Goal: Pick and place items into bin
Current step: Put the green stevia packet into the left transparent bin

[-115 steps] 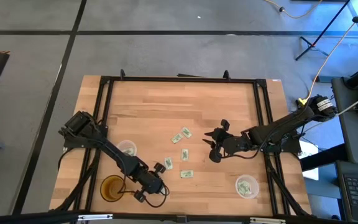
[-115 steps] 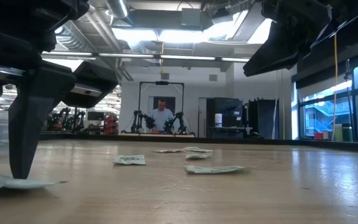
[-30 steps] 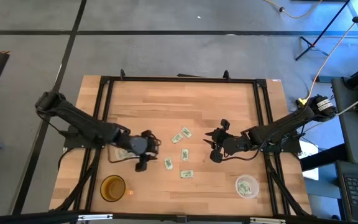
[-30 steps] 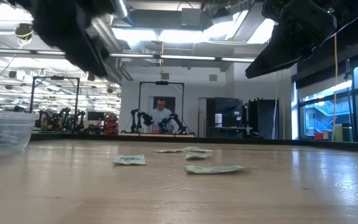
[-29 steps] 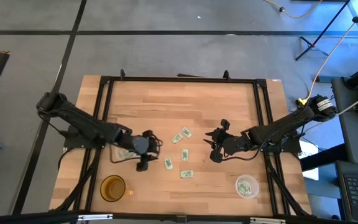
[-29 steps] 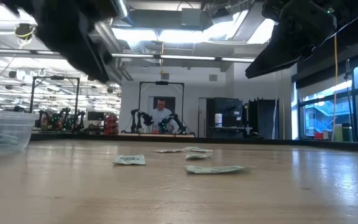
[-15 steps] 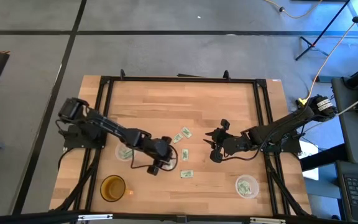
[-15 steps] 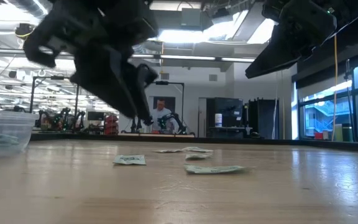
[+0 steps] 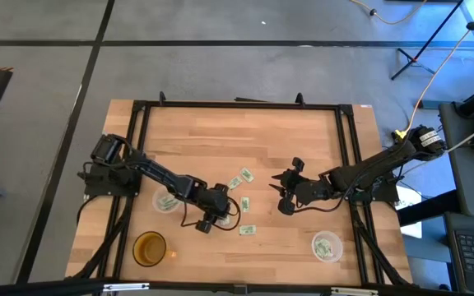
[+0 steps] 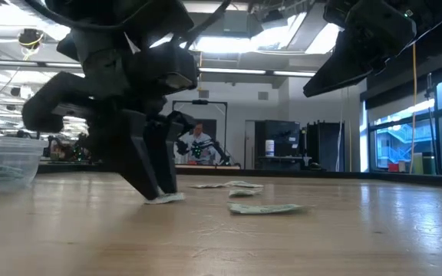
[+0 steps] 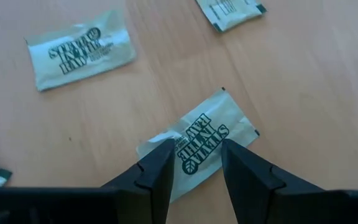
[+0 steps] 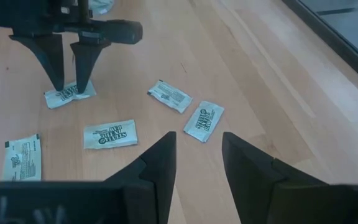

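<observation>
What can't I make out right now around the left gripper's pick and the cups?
- High view: left gripper covers its target packet.
- Left wrist view: the fingers straddle that packet; contact can't be judged.
- High view: the count of packets in the clear cups is too small to read.
- Low view: the orange cup is out of frame.

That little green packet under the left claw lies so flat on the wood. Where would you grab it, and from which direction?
Probably across its short width near the middle, coming straight down from above. The packet lies flat on the table, so no side is open to slide under. The left gripper is already placed this way, its open fingers straddling the packet with tips at the wood.
</observation>
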Tool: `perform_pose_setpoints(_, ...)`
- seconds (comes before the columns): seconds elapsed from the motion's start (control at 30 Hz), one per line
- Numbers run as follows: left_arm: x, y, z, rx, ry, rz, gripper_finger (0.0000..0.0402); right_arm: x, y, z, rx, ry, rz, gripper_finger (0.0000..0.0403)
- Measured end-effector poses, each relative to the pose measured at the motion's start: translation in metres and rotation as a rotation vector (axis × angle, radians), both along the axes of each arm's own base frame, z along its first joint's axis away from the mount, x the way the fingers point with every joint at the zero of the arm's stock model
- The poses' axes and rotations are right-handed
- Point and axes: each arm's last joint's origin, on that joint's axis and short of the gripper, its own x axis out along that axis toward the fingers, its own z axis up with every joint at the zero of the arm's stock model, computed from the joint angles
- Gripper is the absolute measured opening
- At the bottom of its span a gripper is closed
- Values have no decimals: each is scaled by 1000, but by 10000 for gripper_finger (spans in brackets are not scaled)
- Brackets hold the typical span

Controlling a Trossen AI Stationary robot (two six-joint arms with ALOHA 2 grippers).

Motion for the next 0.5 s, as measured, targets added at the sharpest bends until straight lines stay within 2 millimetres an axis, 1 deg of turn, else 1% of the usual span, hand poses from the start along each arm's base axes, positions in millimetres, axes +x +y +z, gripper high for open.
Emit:
perform_pose_setpoints(0.13,1,0,-8,26,16,31,130,0,0,0,-1,2,0,133)
perform_pose_setpoints(0.3,1,0,-9,6,30,21,128,0,0,-1,-3,8,0,133)
perform_pose_setpoints(0.5,0,-1,-9,0,34,14,106,-1,0,-1,-7,20,0,133)
